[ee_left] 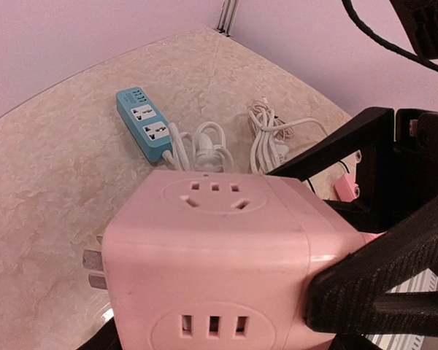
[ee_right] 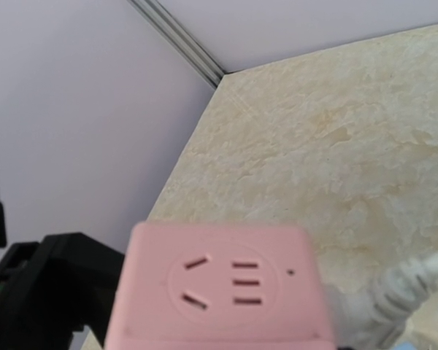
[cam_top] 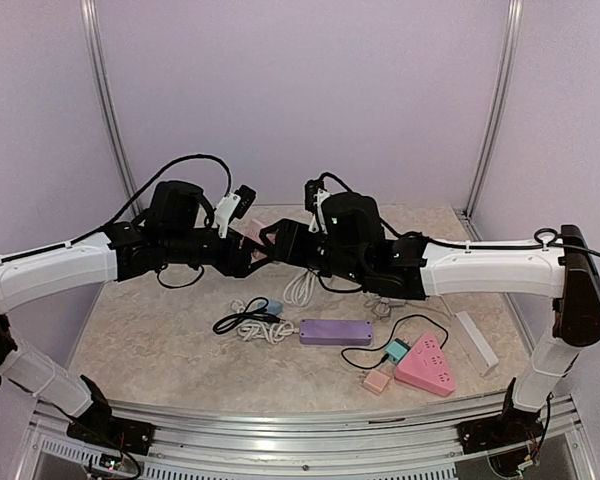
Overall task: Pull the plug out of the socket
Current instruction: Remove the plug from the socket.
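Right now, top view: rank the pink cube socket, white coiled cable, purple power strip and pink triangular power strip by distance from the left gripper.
1. pink cube socket: held at the left gripper, above the table.
2. white coiled cable: on the table, just right of it.
3. purple power strip: table centre, nearer the bases.
4. pink triangular power strip: near right corner.

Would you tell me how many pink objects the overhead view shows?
3: a cube socket held aloft at centre, a triangular socket near right, a small block beside it. More may be hidden.
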Robot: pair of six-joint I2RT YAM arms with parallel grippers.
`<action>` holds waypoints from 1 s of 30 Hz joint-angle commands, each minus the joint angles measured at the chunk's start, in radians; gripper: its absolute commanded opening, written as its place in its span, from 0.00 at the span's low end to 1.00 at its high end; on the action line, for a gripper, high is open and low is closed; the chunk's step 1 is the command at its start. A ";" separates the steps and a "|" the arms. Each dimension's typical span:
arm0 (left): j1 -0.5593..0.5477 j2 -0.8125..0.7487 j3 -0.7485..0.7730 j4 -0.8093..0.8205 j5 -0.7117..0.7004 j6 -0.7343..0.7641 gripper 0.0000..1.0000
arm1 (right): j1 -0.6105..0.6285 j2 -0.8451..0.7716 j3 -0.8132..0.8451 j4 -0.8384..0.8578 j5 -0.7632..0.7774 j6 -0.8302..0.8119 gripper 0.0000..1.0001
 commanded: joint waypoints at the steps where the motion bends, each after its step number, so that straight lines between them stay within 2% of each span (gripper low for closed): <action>1: 0.036 -0.006 0.003 0.020 0.091 -0.025 0.38 | -0.003 -0.055 -0.030 0.058 0.033 -0.014 0.29; 3: 0.051 -0.004 0.011 0.010 0.121 -0.019 0.37 | -0.011 -0.092 -0.076 0.066 0.059 -0.008 0.41; 6: 0.053 0.017 0.032 -0.016 0.143 0.000 0.27 | -0.025 -0.122 -0.119 0.076 0.071 -0.001 0.55; 11: 0.063 0.024 0.027 -0.007 0.149 0.016 0.24 | -0.076 -0.148 -0.161 0.070 0.019 0.028 0.76; 17: 0.102 0.021 0.011 0.029 0.230 0.047 0.19 | -0.117 -0.231 -0.232 0.061 0.007 -0.001 0.99; 22: 0.154 0.001 0.012 0.042 0.341 0.039 0.19 | -0.138 -0.298 -0.267 0.029 -0.023 -0.099 1.00; 25: 0.171 0.004 0.061 -0.015 0.442 0.058 0.19 | -0.147 -0.353 -0.305 0.019 -0.063 -0.201 1.00; 30: 0.228 0.050 0.129 -0.082 0.681 0.041 0.19 | -0.194 -0.422 -0.338 -0.033 -0.313 -0.401 0.99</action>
